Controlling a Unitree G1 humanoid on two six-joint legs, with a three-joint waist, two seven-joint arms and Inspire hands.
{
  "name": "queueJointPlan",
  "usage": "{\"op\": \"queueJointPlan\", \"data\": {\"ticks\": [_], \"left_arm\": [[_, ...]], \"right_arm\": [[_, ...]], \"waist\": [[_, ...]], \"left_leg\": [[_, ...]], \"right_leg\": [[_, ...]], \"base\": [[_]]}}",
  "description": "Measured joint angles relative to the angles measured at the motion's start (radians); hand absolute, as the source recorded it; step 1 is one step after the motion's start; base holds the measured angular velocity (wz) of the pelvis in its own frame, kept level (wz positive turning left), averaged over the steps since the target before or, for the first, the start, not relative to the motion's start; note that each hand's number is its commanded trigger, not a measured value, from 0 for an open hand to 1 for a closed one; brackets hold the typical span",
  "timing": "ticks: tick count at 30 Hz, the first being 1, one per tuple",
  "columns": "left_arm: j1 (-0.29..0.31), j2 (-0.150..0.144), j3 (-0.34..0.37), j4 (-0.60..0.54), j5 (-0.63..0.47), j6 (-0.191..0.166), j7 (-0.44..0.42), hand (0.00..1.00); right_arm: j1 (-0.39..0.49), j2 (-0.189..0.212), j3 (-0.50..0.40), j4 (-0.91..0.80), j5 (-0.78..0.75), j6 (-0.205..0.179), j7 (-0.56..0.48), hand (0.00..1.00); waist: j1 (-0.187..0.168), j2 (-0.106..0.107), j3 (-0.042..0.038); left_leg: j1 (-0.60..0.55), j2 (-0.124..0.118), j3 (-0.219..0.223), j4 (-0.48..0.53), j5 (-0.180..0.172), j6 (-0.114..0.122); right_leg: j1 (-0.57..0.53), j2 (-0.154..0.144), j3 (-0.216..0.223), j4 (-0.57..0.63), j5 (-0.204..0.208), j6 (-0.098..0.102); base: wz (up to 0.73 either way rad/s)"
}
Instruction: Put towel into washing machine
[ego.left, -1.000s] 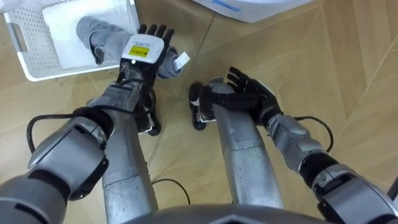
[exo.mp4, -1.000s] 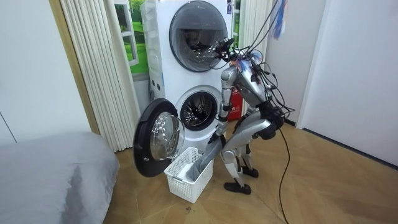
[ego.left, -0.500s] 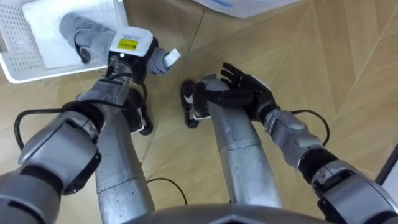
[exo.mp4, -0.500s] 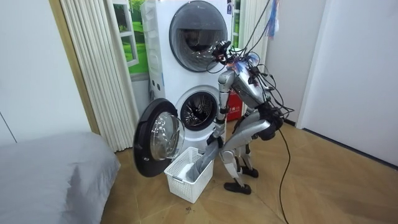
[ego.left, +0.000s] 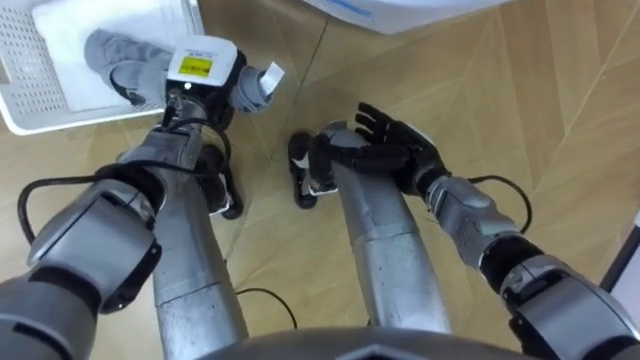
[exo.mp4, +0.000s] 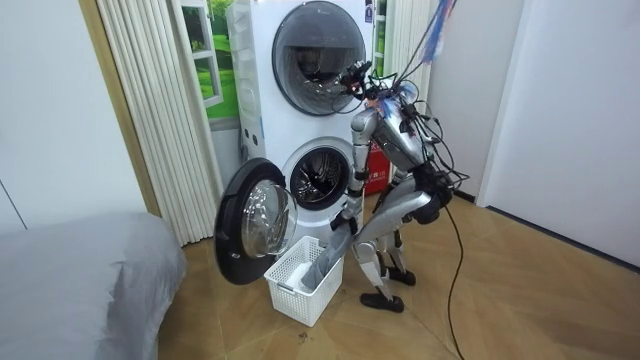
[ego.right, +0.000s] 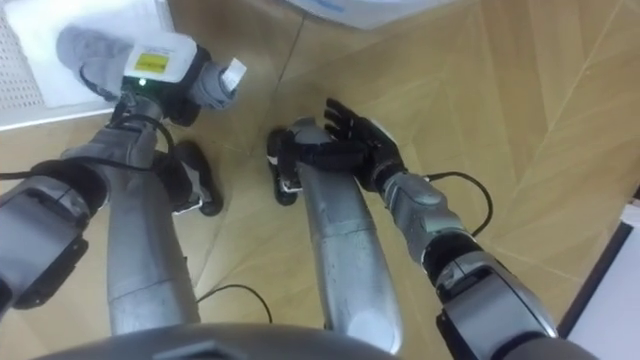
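A grey towel (ego.left: 108, 50) lies rolled in the white laundry basket (ego.left: 40, 100) on the wooden floor at my upper left. My left hand (ego.left: 203, 68) reaches down onto it with fingers curled round the cloth, and a grey end (ego.left: 250, 92) pokes out past the hand. My right hand (ego.left: 395, 140) rests open by my right knee, holding nothing. In the room view I stand bent forward over the basket (exo.mp4: 300, 285), right beside the lower washing machine (exo.mp4: 318, 180), whose round door (exo.mp4: 250, 225) hangs wide open.
A white cloth (ego.left: 130, 20) lines the basket under the towel. The machine's white base (ego.left: 400, 10) runs along the top edge. A second drum (exo.mp4: 318, 45) is stacked above, a curtain (exo.mp4: 150, 110) hangs at the room view's left, and a grey bed (exo.mp4: 80, 280) fills that corner.
My left hand's fingers were straight over the towel and have curled shut on it. The view has shifted a little; the right hand has stayed put.
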Motion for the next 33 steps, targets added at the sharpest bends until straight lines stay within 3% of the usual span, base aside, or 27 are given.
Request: {"op": "queueJointPlan", "data": {"ticks": [5, 7, 11, 13, 16, 20, 23, 29, 33], "left_arm": [[0.065, -0.014, 0.000, 0.000, -0.012, -0.023, 0.001, 1.00], [0.085, -0.026, 0.028, 0.000, -0.016, -0.043, 0.002, 1.00], [0.113, -0.036, 0.042, 0.000, -0.054, -0.063, 0.005, 1.00], [0.120, -0.039, 0.056, 0.000, -0.092, -0.072, 0.005, 1.00], [0.135, -0.038, 0.097, -0.021, -0.172, -0.077, 0.005, 1.00], [0.156, -0.038, 0.128, -0.046, -0.253, -0.105, 0.004, 1.00], [0.189, -0.053, 0.146, -0.101, -0.320, -0.114, -0.018, 1.00], [0.276, -0.104, 0.141, -0.219, -0.604, -0.136, -0.156, 1.00], [0.328, -0.123, 0.124, -0.245, -0.778, -0.141, -0.338, 1.00]], "right_arm": [[0.021, 0.018, 0.001, 0.071, -0.051, -0.005, -0.026, 0.00], [0.035, 0.019, -0.001, 0.105, -0.093, -0.014, -0.040, 0.00], [0.061, 0.008, -0.003, 0.134, -0.167, -0.016, -0.064, 0.00], [0.063, 0.001, -0.003, 0.161, -0.207, -0.017, -0.077, 0.00], [0.069, -0.003, -0.004, 0.187, -0.269, -0.023, -0.095, 0.00], [0.079, -0.009, -0.003, 0.194, -0.300, -0.025, -0.099, 0.00], [0.080, -0.010, -0.003, 0.204, -0.325, -0.025, -0.093, 0.00], [0.080, -0.003, -0.030, 0.205, -0.406, -0.023, -0.075, 0.00], [0.079, 0.000, -0.053, 0.202, -0.427, -0.023, -0.061, 0.00]], "waist": [[0.023, 0.003, -0.0008], [0.050, 0.009, -0.0019], [0.073, 0.038, -0.0023], [0.084, 0.057, -0.0042], [0.104, 0.064, -0.0070], [0.108, 0.079, -0.0124], [0.134, 0.083, -0.0136], [0.177, 0.093, -0.0187], [0.188, 0.095, -0.0242]], "left_leg": [[0.140, -0.004, 0.020, -0.092, 0.010, -0.001], [0.220, -0.002, 0.022, -0.156, 0.020, -0.005], [0.349, -0.004, 0.028, -0.259, 0.034, -0.004], [0.427, -0.009, 0.045, -0.316, 0.041, 0.000], [0.505, -0.024, 0.055, -0.364, 0.045, -0.003], [0.567, -0.036, 0.053, -0.407, 0.051, -0.003], [0.616, -0.038, 0.052, -0.438, 0.054, -0.005], [0.677, -0.040, 0.052, -0.503, 0.076, -0.004], [0.691, -0.046, 0.051, -0.519, 0.083, -0.003]], "right_leg": [[0.129, 0.000, 0.009, -0.084, 0.010, 0.009], [0.213, 0.009, 0.007, -0.158, 0.026, 0.013], [0.345, 0.014, 0.007, -0.269, 0.046, 0.026], [0.416, 0.008, 0.011, -0.320, 0.051, 0.035], [0.484, -0.021, -0.020, -0.349, 0.052, 0.036], [0.548, -0.034, -0.040, -0.385, 0.053, 0.037], [0.601, -0.028, -0.041, -0.434, 0.058, 0.044], [0.664, -0.021, -0.054, -0.504, 0.091, 0.051], [0.676, -0.024, -0.055, -0.516, 0.092, 0.051]], "base": [[0.01], [0.00], [0.00], [0.00], [0.00], [0.11], [-0.05], [0.01], [0.03]]}}
